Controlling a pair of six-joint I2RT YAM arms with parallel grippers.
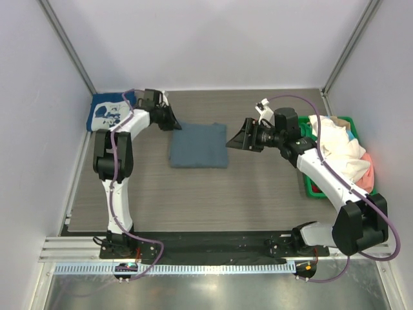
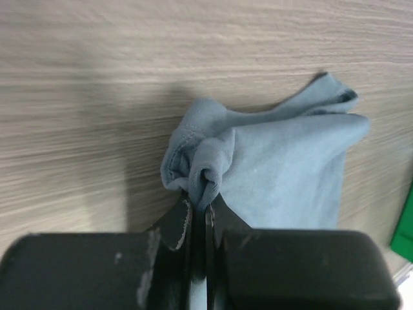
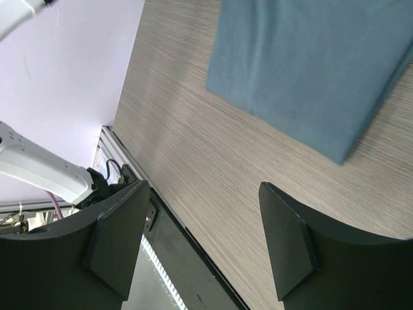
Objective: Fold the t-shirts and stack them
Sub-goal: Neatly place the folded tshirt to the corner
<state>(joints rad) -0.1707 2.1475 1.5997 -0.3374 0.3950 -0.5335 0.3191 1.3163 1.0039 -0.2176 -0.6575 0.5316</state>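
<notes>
A slate-blue t-shirt (image 1: 198,145) of soft cloth lies in the middle of the grey, wood-grained bench (image 1: 258,194), folded into a flat, nearly square pad with clean straight edges. The left pincer (image 1: 174,123), black and blunt, is clamped tight on the shirt's far-left corner. Seen close from the left wrist, that pincer (image 2: 199,213) has the cloth (image 2: 284,168) bunched into a small rolled pucker right at its tips. A stitched hem curls around the pucker, and the matte, faintly fuzzy fabric spreads out smoother beyond it.

The right pincer (image 1: 233,142) hovers just beside the shirt's right edge. From the right wrist its two flat black fingers (image 3: 116,239) stand spread wide with nothing between them. Beyond them the folded shirt (image 3: 310,64) shows a neat corner against the striped bench surface.

In the far-left corner of the bench lies a navy t-shirt (image 1: 108,113) with a white cartoon print, flat and partly covered by the left arm. At the right edge sits a green plastic basket (image 1: 346,120). It holds a heap of rumpled t-shirts (image 1: 335,152), white and cream on top, pink on the near-right side, and a sliver of teal towards the far side.
</notes>
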